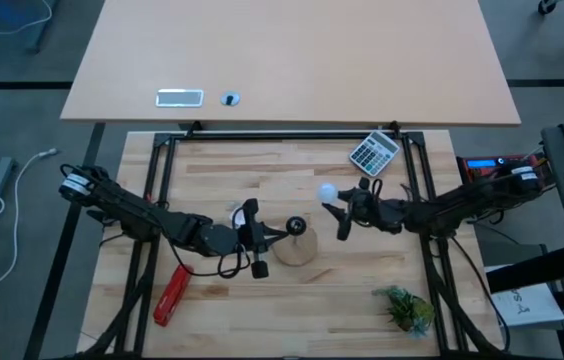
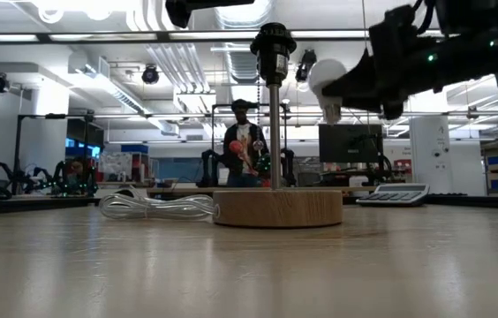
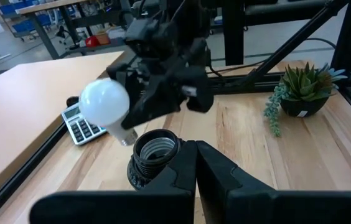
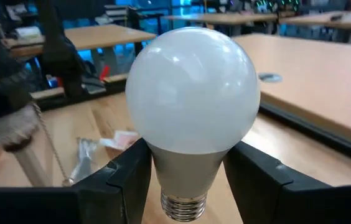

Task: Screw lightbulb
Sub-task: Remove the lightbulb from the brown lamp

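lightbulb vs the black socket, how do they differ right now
The lightbulb is white and rounded; the socket is black and hollow. The lightbulb is in the air, held by the right gripper; the socket stands on a post above the wooden disc. The bulb's screw end is beside the socket, not inside it. Both are threaded.

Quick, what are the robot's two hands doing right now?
Left gripper: shut, by the black socket.
Right gripper: holding the lightbulb.

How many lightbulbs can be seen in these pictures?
1. The lightbulb is held in the right hand, above the table and beside the black socket, not yet screwed in. Others may be hidden behind the arms.
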`<action>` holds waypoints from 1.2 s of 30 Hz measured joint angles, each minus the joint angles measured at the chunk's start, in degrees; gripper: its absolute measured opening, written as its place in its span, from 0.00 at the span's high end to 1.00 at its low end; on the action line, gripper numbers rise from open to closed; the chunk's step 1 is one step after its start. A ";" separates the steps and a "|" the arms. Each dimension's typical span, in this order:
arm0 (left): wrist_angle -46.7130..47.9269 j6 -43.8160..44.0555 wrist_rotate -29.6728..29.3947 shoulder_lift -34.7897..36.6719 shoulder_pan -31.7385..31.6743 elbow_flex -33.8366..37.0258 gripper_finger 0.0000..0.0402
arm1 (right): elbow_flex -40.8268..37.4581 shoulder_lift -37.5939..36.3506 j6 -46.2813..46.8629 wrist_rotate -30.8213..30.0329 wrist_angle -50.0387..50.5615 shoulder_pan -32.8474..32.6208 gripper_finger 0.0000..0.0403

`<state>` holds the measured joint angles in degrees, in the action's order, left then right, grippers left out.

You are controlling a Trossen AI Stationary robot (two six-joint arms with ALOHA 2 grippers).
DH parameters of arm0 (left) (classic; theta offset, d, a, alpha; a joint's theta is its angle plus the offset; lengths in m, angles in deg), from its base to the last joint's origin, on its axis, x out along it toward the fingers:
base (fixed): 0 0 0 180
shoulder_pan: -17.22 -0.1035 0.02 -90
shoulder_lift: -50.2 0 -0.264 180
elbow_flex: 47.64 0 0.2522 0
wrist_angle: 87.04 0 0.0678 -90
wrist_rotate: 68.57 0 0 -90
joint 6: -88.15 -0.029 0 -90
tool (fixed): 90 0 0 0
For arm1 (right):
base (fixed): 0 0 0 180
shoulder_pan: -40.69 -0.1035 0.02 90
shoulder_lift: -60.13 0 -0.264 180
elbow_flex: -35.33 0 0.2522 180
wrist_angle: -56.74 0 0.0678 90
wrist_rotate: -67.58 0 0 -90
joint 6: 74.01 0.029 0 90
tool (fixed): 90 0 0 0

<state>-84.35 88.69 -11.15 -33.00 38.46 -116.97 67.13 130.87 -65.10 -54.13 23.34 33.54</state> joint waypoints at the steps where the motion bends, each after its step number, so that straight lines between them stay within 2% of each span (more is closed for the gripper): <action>1: 0.02 0.00 0.00 0.00 0.00 0.00 1.00 | -0.02 0.72 0.65 0.01 -0.03 0.29 0.55; 22: 0.55 0.00 -0.58 0.04 0.00 0.00 1.00 | 5.26 22.16 10.69 -1.32 0.47 2.62 0.55; 26: 0.91 0.00 -2.42 0.04 0.04 0.00 1.00 | 5.31 23.64 12.69 -1.37 1.03 3.48 0.55; 36: 1.37 0.02 -2.47 0.04 0.04 0.00 1.00 | 5.49 23.62 13.16 -1.41 3.65 3.85 0.54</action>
<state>-82.98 88.71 -13.62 -32.96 38.50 -116.97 72.62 154.50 -51.94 -55.54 26.99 37.38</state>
